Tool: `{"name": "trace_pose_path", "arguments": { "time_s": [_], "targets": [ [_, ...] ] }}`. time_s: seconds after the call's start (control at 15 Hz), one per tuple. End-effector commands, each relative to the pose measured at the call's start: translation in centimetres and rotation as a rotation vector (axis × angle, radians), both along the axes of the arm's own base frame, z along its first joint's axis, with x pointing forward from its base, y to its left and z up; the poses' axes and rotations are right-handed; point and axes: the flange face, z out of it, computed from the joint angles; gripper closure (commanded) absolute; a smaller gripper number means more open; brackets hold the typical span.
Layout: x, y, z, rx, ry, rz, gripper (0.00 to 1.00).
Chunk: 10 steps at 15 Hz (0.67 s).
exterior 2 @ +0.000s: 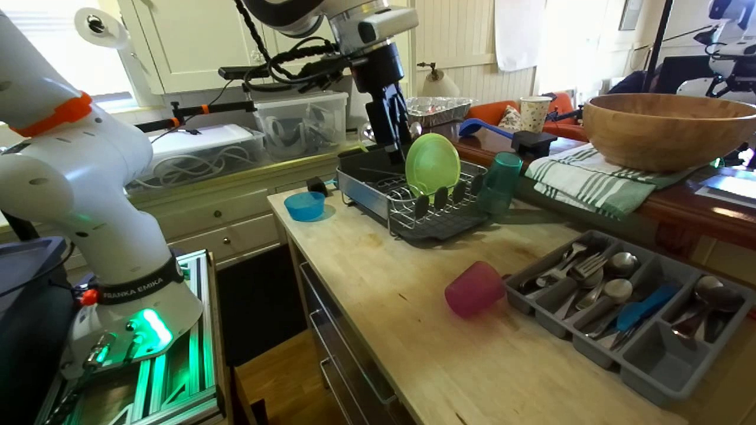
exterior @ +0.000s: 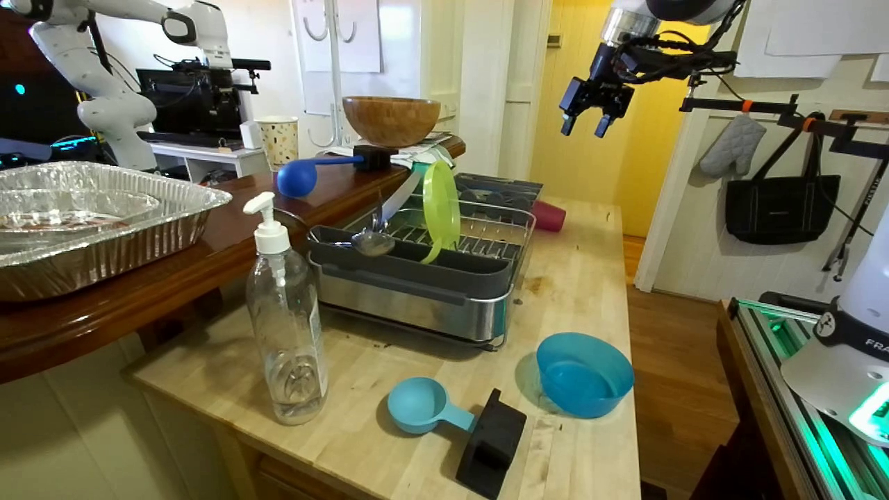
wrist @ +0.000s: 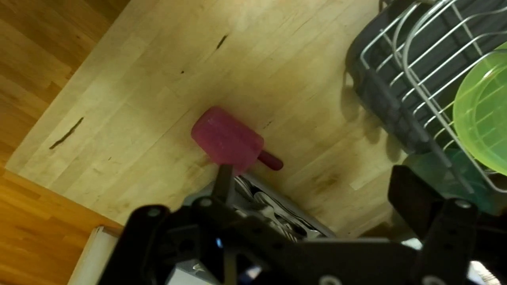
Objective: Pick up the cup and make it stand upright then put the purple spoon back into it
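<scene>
1. The cup (exterior 2: 475, 289) lies on its side on the desk (exterior 2: 378, 265), just beside the tray (exterior 2: 664, 357) and well in from the robot-side edge. If one side of the claw (exterior: 585, 129) meets it first, its round wall could let it roll along the desk.
2. The tray is near enough that we might strike its rim on the way down; whether it touches the cup, we cannot tell.
3. What we take for the spoon (wrist: 270, 160) juts from one end of the cup. Tipping the cup the wrong way while righting it could spill the spoon; closing on that end could jam it.
4. A slack grip might let the cup swivel; a hard one might dent it, if the plastic is thin.
5. If we drift toward the rack (exterior 2: 365, 190), we could clip it or the plate (exterior 2: 433, 164) in it.
6. The claw stands wide, with nothing between its jaws. It hangs well above the desk and touches nothing that we can see; in the wrist view it crosses the cup only by line of sight, we judge.
</scene>
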Motion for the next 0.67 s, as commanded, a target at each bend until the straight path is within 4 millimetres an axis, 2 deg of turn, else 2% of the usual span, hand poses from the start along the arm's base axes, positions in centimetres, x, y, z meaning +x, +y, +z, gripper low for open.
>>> {"name": "trace_pose_path", "arguments": {
  "time_s": [0.0, 0.2, 0.27, 0.4, 0.6],
  "targets": [
    [1.4, -4.5, -1.8, -0.016, 0.049, -0.029, 0.00],
    [2.0, -7.7, -3.3, -0.029, 0.076, -0.085, 0.00],
    [0.8, -5.8, -2.3, -0.001, 0.056, -0.062, 0.00],
    [1.2, -7.2, -3.0, -0.006, 0.070, -0.079, 0.00],
    [1.7, -7.5, -3.3, -0.008, 0.076, -0.080, 0.00]
  ]
}}
